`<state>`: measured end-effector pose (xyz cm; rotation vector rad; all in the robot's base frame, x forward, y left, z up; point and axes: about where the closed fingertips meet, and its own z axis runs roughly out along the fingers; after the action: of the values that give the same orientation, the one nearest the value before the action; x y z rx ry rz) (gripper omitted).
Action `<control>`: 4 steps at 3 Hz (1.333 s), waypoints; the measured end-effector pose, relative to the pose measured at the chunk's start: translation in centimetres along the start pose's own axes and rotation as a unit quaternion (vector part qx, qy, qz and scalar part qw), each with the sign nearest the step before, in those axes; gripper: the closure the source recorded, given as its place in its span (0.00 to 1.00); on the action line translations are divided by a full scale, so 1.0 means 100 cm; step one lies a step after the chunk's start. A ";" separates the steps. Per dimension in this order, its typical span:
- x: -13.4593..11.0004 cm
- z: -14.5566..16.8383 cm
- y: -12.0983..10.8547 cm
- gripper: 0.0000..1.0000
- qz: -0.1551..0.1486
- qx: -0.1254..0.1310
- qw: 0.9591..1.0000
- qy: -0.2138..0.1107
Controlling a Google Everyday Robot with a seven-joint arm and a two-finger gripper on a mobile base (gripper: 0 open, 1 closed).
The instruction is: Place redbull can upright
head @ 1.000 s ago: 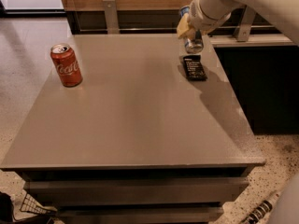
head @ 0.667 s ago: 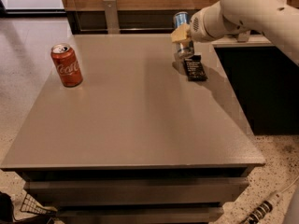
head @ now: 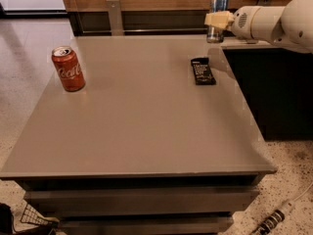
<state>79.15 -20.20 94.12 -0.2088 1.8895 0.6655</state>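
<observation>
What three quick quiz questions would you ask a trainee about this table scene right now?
1. As the camera sees it, where on the table does the Coca-Cola can stand: A near right, B far left, C centre?
2. True or false: the black wrapper lies flat on the table, apart from the gripper.
3. Fill in: at the table's far right edge, the gripper holds the redbull can ____ (upright or tilted).

Key: 1 B. 2 True. 3 Upright.
</observation>
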 end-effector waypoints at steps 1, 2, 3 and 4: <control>-0.007 0.000 0.023 1.00 -0.044 -0.071 0.996 -0.027; -0.009 0.013 0.066 1.00 -0.116 -0.149 0.981 -0.042; -0.007 0.023 0.098 1.00 -0.209 -0.196 0.957 -0.048; -0.004 0.024 0.104 1.00 -0.265 -0.203 0.941 -0.055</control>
<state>76.71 -10.32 97.47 -0.8935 1.4737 0.6648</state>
